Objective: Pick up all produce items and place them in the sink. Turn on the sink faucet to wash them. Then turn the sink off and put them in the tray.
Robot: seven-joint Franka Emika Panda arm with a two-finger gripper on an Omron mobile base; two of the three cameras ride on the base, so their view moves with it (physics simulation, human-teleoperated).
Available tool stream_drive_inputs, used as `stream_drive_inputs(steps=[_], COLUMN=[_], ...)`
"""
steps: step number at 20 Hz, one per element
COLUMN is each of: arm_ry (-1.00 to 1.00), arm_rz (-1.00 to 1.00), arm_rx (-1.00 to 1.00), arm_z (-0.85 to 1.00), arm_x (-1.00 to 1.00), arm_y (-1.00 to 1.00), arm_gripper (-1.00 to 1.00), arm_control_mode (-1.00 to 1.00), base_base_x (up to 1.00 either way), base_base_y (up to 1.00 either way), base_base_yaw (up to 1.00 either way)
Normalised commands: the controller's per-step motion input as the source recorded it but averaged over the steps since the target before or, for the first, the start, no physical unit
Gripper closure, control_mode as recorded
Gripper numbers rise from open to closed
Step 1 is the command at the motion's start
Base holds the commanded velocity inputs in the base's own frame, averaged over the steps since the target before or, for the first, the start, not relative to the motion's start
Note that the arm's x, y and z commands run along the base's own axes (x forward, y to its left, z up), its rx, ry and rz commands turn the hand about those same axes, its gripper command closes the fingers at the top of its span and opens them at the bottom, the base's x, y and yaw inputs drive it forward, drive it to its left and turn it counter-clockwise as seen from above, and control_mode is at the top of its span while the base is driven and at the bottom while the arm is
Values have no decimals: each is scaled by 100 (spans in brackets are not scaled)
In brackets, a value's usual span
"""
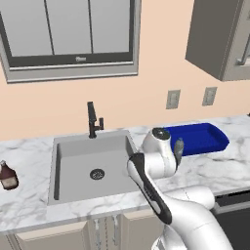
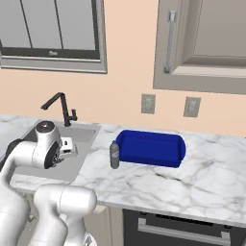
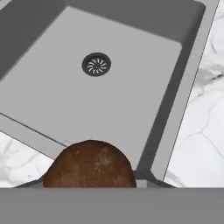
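Mushroom (image 3: 89, 164), its brown cap seen at six o'clock in the hand view, appears to be grasped between the fingers and carried above the near corner of the sink (image 3: 52, 100), with the drain (image 3: 96, 64) at twelve o'clock. It should be brought further in over the basin floor before being released, so the rim is cleared. Ample open room is offered inside the basin; the faucet (image 1: 92, 120) stands well back.

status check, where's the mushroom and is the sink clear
Pincer shut on mushroom, held over the near corner of the sink. Basin bare, drain uncovered. Faucet upright at the back, not in the way.
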Motion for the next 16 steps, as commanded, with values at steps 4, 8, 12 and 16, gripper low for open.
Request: stream_drive_inputs(steps=[4, 8, 12, 16], arm_ry=[0, 3, 8, 14], arm_rz=[0, 3, 2, 0], arm_rx=[0, 0, 0, 0], arm_z=[-6, -13, -9, -3], arm_x=[64, 29, 35, 47], arm_y=[78, 9, 0, 0], arm_gripper=[100, 100, 100, 100], arm_control_mode=[-100, -100, -100, -100], base_base_x=[0, 0, 0, 0], base_base_y=[0, 0, 0, 0], base_base_yaw=[0, 0, 0, 0])
